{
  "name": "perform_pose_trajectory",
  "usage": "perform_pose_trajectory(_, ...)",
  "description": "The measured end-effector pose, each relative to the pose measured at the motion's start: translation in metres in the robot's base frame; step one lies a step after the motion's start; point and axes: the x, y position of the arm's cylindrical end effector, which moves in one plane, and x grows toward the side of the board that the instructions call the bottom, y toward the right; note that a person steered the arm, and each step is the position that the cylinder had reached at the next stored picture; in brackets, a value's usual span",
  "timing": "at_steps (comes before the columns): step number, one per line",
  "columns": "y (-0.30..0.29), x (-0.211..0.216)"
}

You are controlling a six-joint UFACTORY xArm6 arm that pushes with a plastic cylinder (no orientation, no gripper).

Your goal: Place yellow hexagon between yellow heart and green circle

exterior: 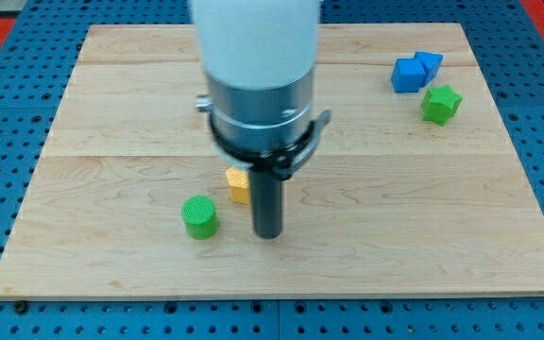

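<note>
The green circle (199, 217) lies on the wooden board (395, 217), left of centre near the view's bottom. A yellow block (238, 184) sits just up and right of it, mostly hidden behind my rod; its shape cannot be made out. My tip (268, 233) rests on the board just right of the green circle and directly below-right of the yellow block, close to it. No other yellow block shows; the arm's body hides the board's upper middle.
Two blue blocks (415, 71) sit together at the view's top right, with a green star-like block (441, 103) just below them. The board lies on a blue pegboard surface.
</note>
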Motion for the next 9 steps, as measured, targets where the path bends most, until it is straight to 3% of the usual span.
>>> perform_pose_trajectory(1, -0.002, -0.012)
perform_pose_trajectory(2, -0.040, -0.008)
perform_pose_trajectory(3, 0.010, -0.009)
perform_pose_trajectory(4, 0.016, -0.050)
perform_pose_trajectory(6, -0.030, -0.053)
perform_pose_trajectory(9, 0.012, -0.067)
